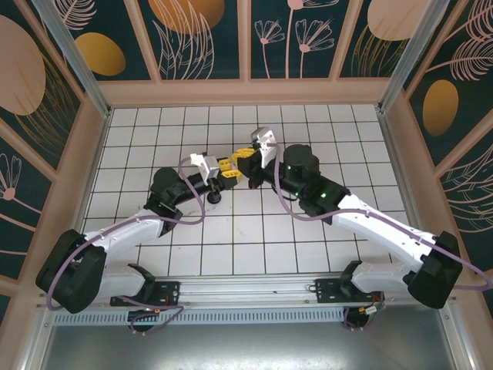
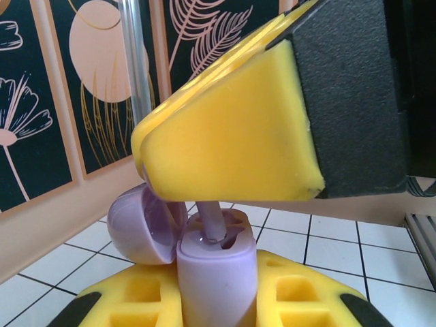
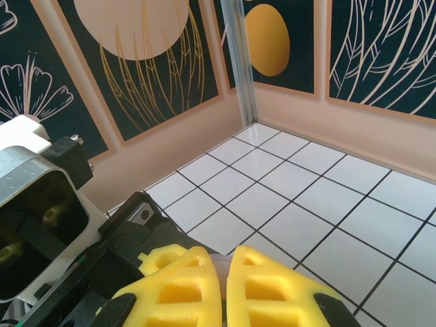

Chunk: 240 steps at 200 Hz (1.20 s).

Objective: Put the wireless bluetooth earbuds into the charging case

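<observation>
A lilac charging case stands upright between the yellow fingers of my left gripper, which is shut on it. Its round lid hangs open to the left. Just above, the yellow fingers of my right gripper are shut on a lilac earbud, whose stem reaches down into a slot in the case's top. In the right wrist view, my right gripper pinches a pale sliver between its tips. From above, the left gripper and the right gripper meet over the middle of the table.
A small dark object lies on the white tiled table just near the left gripper. Patterned walls and metal posts close in the table on three sides. The left arm's wrist body sits close beside the right fingers.
</observation>
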### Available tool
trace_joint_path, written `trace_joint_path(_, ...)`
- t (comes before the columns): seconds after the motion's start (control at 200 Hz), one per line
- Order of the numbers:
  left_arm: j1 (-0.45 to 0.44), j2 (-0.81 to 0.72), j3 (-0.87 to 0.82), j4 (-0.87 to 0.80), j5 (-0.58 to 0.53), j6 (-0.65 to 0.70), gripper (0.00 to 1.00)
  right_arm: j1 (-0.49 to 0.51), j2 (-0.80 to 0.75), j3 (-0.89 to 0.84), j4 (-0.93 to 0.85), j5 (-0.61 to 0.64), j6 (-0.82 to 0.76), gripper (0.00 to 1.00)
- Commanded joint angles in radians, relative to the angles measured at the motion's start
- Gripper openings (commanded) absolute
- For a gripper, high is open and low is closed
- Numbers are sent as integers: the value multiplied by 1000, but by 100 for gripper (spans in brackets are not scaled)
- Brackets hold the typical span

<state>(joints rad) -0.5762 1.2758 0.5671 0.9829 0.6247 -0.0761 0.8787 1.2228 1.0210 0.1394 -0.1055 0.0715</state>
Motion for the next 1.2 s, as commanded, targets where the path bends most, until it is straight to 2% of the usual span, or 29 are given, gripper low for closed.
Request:
trace_joint_path(0.0,-5,-60,45,194,-5,-5,0,16,62,-10,-208,-34,-22,6)
trace_joint_path(0.706,-5,-71,39,189,-22,1,0,17,41,-27,-230,23,-9,6)
trace_joint_path(1.086,-5,-70,37,188,-17,-4,0,17,58,20,-245,58,17,23)
trace_joint_path(1.196,-5,-70,37,188,-17,-5,0,17,60,36,-251,63,22,25)
